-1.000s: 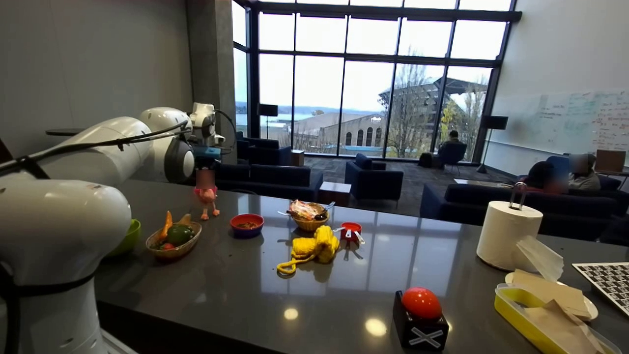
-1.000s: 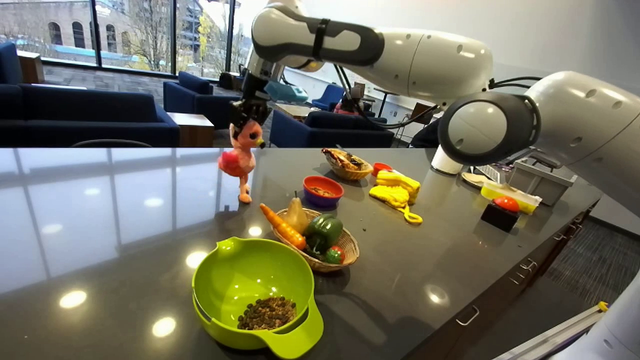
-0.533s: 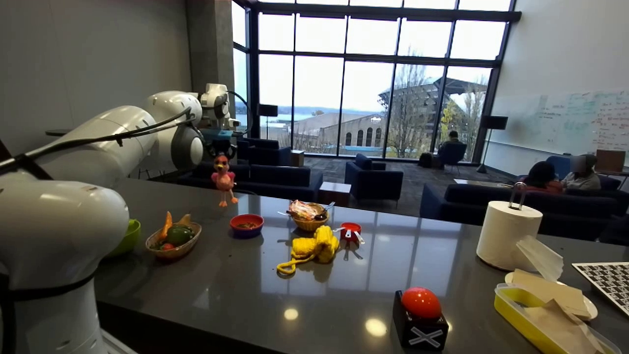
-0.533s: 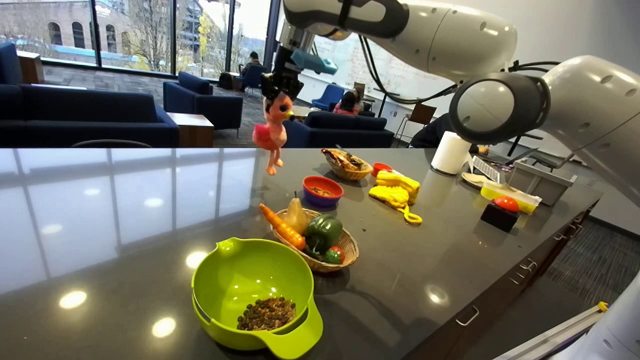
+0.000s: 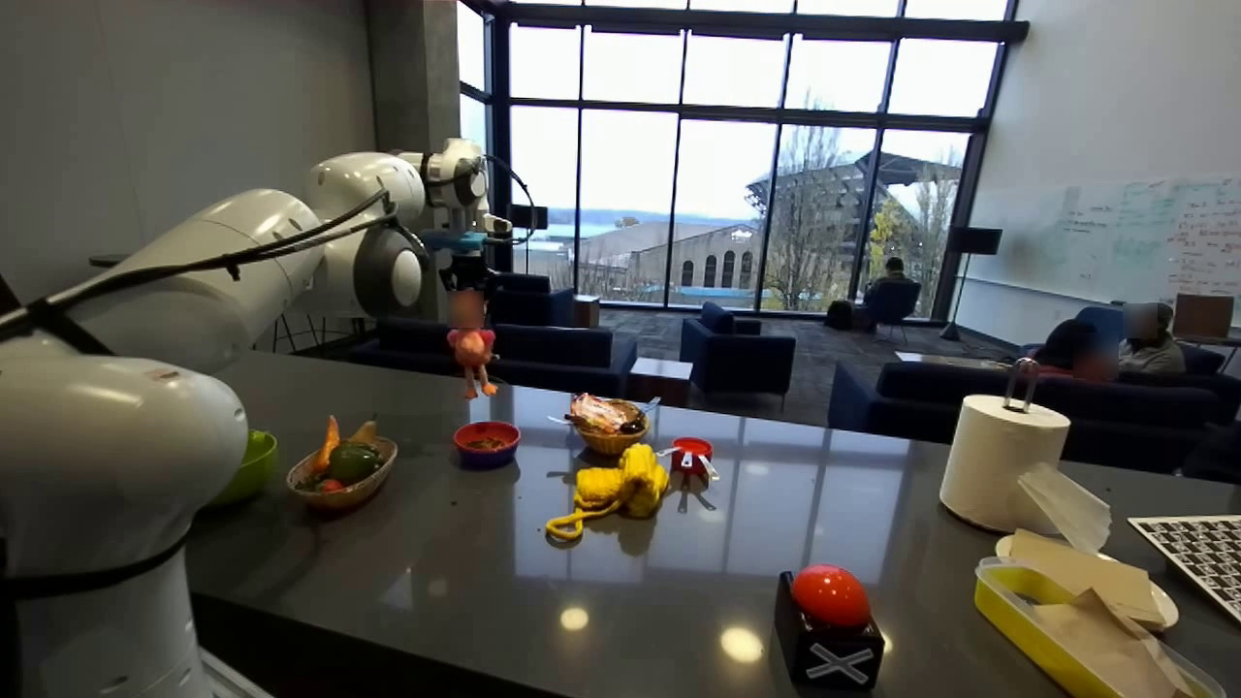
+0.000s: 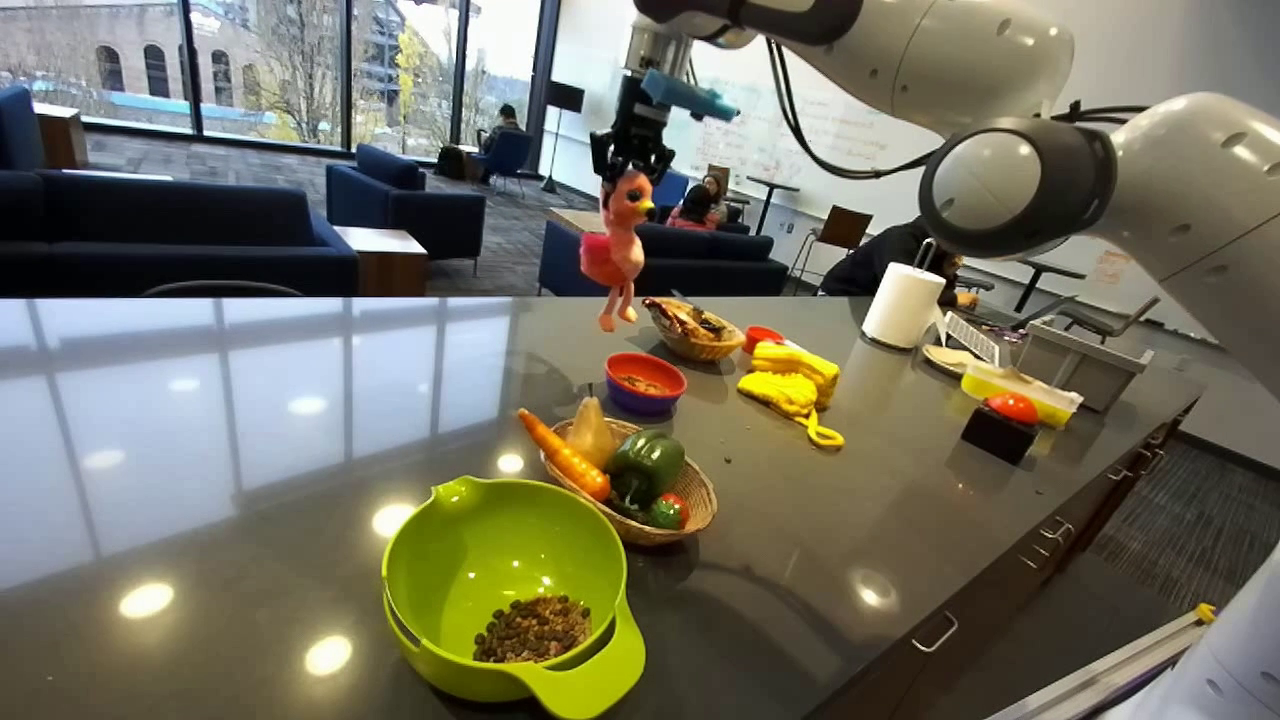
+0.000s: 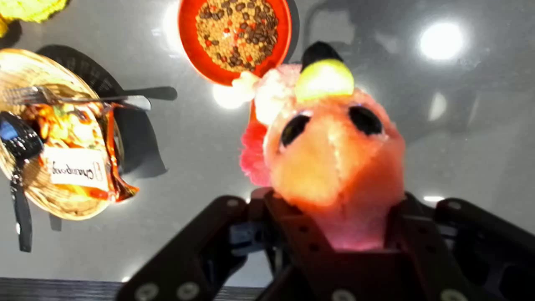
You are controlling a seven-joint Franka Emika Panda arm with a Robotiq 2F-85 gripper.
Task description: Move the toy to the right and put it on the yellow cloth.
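The toy, a pink flamingo plush with a yellow-and-black beak, shows in both exterior views point(image 5: 473, 351) point(image 6: 614, 255) and the wrist view point(image 7: 330, 154). My gripper point(image 5: 466, 291) point(image 6: 632, 178) point(image 7: 339, 205) is shut on the toy's head from above. The toy hangs upright in the air, its feet above the counter. The yellow cloth lies bunched on the counter, with a loop at one end, to the right of the toy in both exterior views point(image 5: 620, 483) point(image 6: 790, 385). Only its edge shows at the wrist view's upper left point(image 7: 31, 10).
A red and purple bowl point(image 5: 487, 456) point(image 7: 184, 33) is near the toy. A snack basket point(image 5: 614, 445) point(image 7: 77, 211) with utensils stands behind the cloth, beside red measuring cups point(image 5: 691, 451). A vegetable basket point(image 6: 640, 535), a green bowl point(image 6: 460, 550) and a red button box point(image 5: 831, 640) stand elsewhere.
My gripper has risen and moved to the right in both exterior views, carrying the toy with it. The cloth, bowls and baskets have not moved.
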